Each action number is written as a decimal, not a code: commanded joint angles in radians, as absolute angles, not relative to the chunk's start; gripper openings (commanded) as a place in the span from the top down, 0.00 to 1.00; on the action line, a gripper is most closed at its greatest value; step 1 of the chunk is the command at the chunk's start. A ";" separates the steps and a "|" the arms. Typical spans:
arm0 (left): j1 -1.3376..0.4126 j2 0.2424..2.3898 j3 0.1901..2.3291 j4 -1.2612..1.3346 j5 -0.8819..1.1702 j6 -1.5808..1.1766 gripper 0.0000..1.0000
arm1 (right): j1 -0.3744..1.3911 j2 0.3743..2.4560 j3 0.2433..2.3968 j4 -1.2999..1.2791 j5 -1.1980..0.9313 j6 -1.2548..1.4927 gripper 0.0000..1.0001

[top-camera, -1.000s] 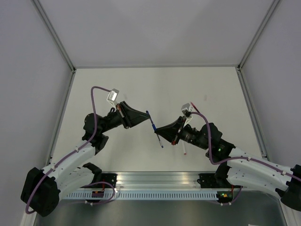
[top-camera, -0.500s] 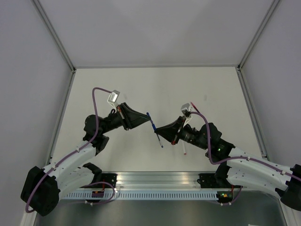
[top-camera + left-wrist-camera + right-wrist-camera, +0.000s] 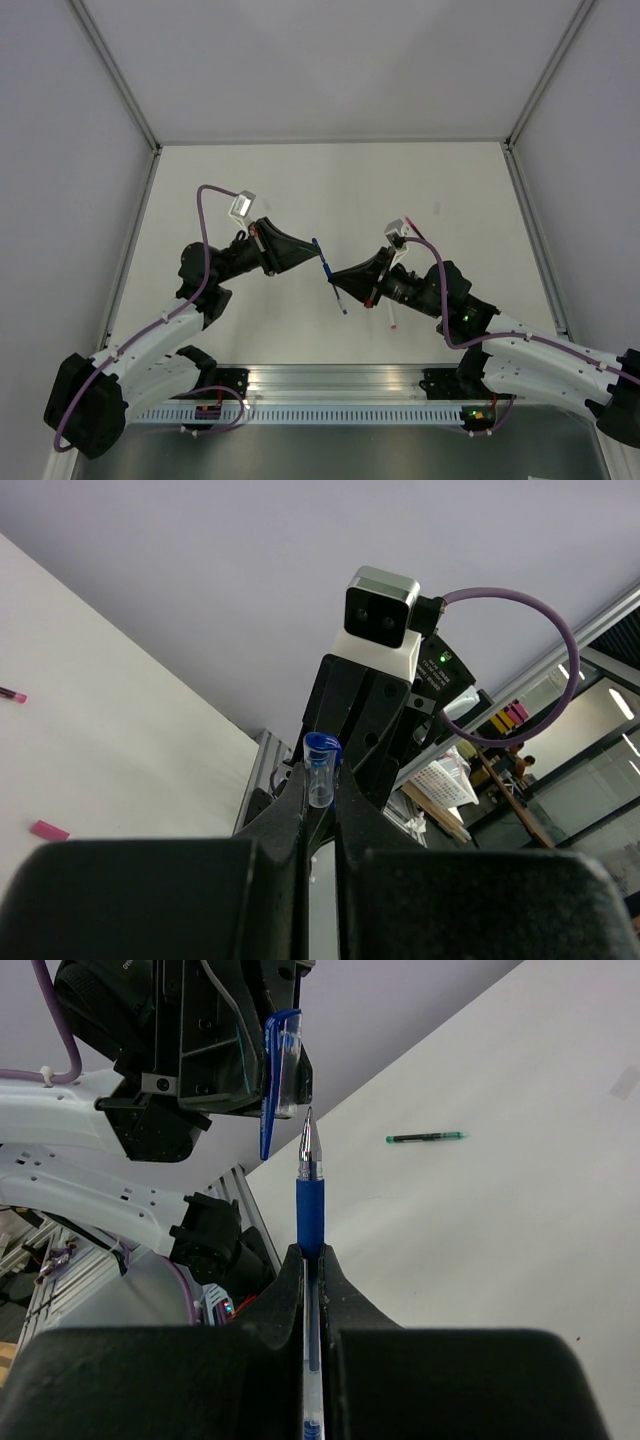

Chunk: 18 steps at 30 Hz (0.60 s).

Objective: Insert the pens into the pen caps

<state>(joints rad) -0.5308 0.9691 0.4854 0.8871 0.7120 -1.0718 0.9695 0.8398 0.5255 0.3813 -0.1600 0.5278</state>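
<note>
Lining-up step: the left hand (image 3: pixel 320 788) clamps the blue cap (image 3: pixel 320 765), the right hand (image 3: pixel 310 1258) clamps the blue pen (image 3: pixel 310 1195), tip just beside the cap. Next likely calls for a straight push in.

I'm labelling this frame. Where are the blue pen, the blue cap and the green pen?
blue pen (image 3: pixel 309 1210): right wrist view, on its blue grip.
blue cap (image 3: pixel 320 775): left wrist view, on its clear body.
green pen (image 3: pixel 425 1138): right wrist view, mid-barrel.
</note>
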 commanded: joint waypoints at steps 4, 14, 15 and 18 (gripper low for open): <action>-0.537 0.942 0.561 0.851 0.710 -1.034 0.98 | 0.974 0.841 0.514 0.428 -0.170 0.549 1.00; -0.537 0.930 0.558 0.795 0.698 -0.996 0.98 | 0.973 0.825 0.514 0.426 -0.170 0.551 1.00; -0.535 0.933 0.554 0.799 0.699 -0.996 0.98 | 0.973 0.824 0.514 0.426 -0.170 0.551 1.00; -0.535 0.943 0.549 0.805 0.703 -0.994 0.98 | 0.974 0.824 0.515 0.430 -0.170 0.551 1.00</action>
<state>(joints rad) -0.5308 0.9367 0.5331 0.7906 0.7090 -1.0321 0.9695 0.8387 0.5163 0.3885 -0.1600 0.5373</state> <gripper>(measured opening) 0.090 0.024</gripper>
